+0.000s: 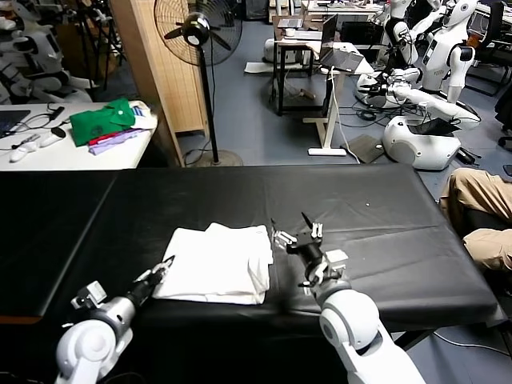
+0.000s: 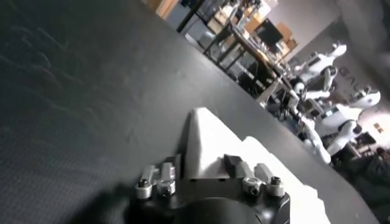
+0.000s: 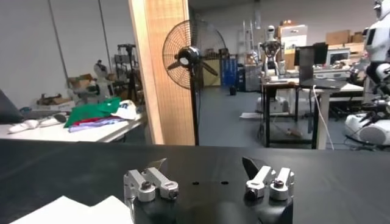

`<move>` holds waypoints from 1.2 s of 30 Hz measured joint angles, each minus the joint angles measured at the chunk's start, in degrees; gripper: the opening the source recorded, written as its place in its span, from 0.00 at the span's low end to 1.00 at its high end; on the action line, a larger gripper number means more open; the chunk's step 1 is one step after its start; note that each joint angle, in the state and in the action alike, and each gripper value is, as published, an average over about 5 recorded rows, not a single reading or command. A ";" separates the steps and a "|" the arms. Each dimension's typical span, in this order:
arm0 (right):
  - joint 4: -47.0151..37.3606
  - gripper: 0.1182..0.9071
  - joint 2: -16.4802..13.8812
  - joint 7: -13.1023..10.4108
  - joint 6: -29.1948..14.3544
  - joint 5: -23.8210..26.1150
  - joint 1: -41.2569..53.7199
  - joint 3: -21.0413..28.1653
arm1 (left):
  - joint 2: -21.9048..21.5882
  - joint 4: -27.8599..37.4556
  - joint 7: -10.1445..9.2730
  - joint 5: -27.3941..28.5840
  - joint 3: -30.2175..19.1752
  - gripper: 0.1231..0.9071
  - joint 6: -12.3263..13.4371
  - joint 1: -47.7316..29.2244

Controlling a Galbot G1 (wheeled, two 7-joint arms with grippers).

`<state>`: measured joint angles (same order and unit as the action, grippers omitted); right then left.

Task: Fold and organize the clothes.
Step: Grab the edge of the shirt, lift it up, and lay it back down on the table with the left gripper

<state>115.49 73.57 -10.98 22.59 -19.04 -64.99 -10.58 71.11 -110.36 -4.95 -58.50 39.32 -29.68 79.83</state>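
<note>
Black matte tabletop (image 1: pixel 384 216) across the whole middle band of the head frame, edge to edge. Folded plain white thin-cotton T-shirt (image 1: pixel 218 262) lying flat on it, lower centre, slightly left of the midline; lettering not visible in this fold. Same white cloth (image 2: pixel 207 146) rising as a peaked corner in the lower centre of the left wrist frame, and as a pale sliver (image 3: pixel 73 210) in the lower left corner of the right wrist frame.

Left pincer (image 1: pixel 165 269) at lower left of the head frame, tips at the shirt's left edge, fingers drawn narrow but still partly open, closing at the white fabric. Right pincer (image 1: pixel 296 232) just right of centre, beside the shirt's right edge without touching it, fingers (image 3: pixel 152 173) spread wide over bare black surface, holding nothing.

Green garment (image 1: pixel 102 122) on a white tabletop (image 1: pixel 72 152), upper left.
</note>
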 joint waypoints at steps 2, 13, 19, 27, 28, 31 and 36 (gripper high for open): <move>0.01 0.86 0.31 -0.98 1.00 1.34 -0.42 -0.41 | 0.10 -0.62 0.13 3.44 -0.36 0.05 1.60 0.03; -0.24 0.86 1.16 -3.21 5.55 7.48 -3.11 -3.31 | -7.40 -2.73 1.12 39.19 2.61 0.03 8.62 2.61; -0.48 0.86 1.62 -3.21 5.89 7.67 -3.38 -3.65 | -16.61 -3.46 0.85 52.18 8.57 0.03 10.99 4.75; -0.43 0.86 2.16 -2.85 5.99 8.33 -4.37 -3.89 | -17.64 -10.43 -0.27 55.98 6.56 0.03 8.12 4.35; -0.36 0.86 2.10 -2.75 5.98 8.37 -4.58 -3.97 | -16.82 -10.91 -0.54 54.82 4.97 0.03 7.84 4.16; -0.14 0.86 1.75 -2.21 5.91 8.26 -5.14 -4.17 | -13.57 -11.32 -0.90 51.63 -1.25 0.03 7.77 3.69; -0.48 0.86 0.87 -0.68 5.74 5.15 -4.89 -3.95 | -7.82 -11.44 0.08 50.25 -12.08 0.04 10.13 3.96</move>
<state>115.01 74.44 -11.65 28.33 -13.89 -69.88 -14.53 63.29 -121.80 -4.87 -8.25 27.23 -19.55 83.79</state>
